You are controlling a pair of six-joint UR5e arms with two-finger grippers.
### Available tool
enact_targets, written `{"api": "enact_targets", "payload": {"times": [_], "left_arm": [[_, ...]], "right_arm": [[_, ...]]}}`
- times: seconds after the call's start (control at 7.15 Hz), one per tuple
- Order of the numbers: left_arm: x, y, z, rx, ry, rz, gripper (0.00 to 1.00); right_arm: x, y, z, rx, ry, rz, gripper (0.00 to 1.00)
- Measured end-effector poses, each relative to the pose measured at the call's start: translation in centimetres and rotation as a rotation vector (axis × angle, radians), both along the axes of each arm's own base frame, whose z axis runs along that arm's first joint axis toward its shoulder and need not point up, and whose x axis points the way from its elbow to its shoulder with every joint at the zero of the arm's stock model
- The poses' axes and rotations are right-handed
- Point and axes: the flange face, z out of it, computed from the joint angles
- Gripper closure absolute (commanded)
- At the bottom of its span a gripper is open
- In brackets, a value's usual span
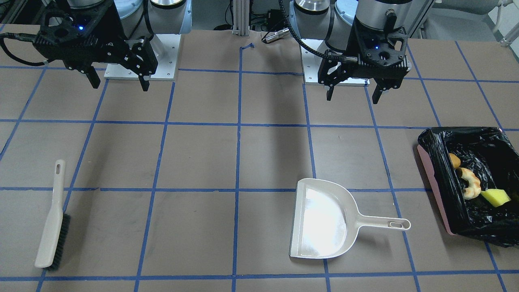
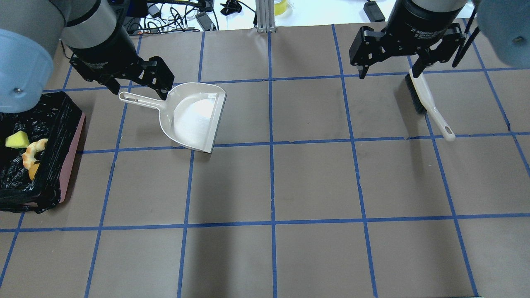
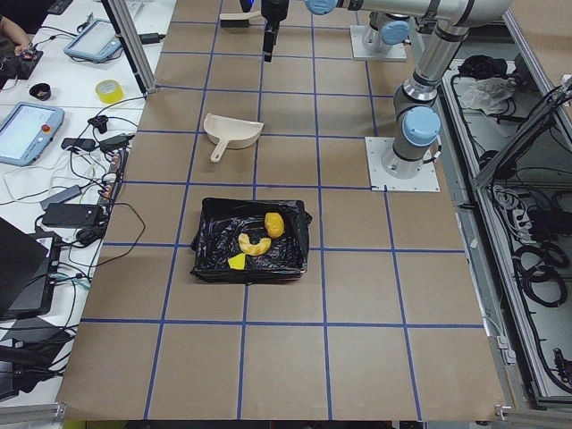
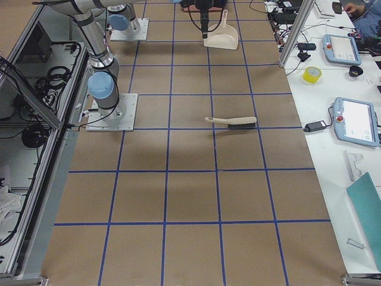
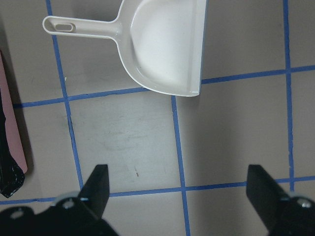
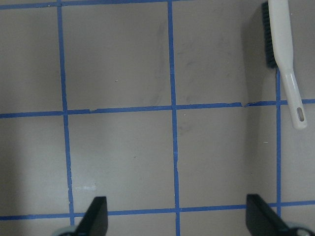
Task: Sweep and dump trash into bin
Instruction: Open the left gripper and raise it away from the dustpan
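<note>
The bin (image 1: 432,178) with pink sides and a black bag stands at the table's end on my left, also in the overhead view (image 2: 71,138). In it lie the orange-yellow lump (image 1: 454,161), the tan-and-white bread piece (image 1: 471,184) and the yellow-green wedge (image 1: 495,197). The beige dustpan (image 1: 320,219) lies empty on the table. The beige brush (image 1: 50,227) lies flat on my right side. My left gripper (image 1: 352,97) is open and empty, raised above bare table. My right gripper (image 1: 120,86) is open and empty, raised over bare table.
Brown paper with a blue tape grid covers the table (image 2: 273,186). The arm bases (image 1: 142,61) stand at the robot's edge. Cables and tools lie beyond the far edge (image 2: 186,16). A side table with tablets and tape (image 3: 80,98) stands past it.
</note>
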Motion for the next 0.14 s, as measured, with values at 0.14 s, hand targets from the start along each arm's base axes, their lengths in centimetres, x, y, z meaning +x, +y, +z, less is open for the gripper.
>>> {"api": "enact_targets", "payload": {"times": [0.14], "left_arm": [[0.29,0.14,0.22,-0.006,0.000,0.007,0.02]], "right_arm": [[-0.02,0.04,0.06,-0.001,0.000,0.000,0.00]]}}
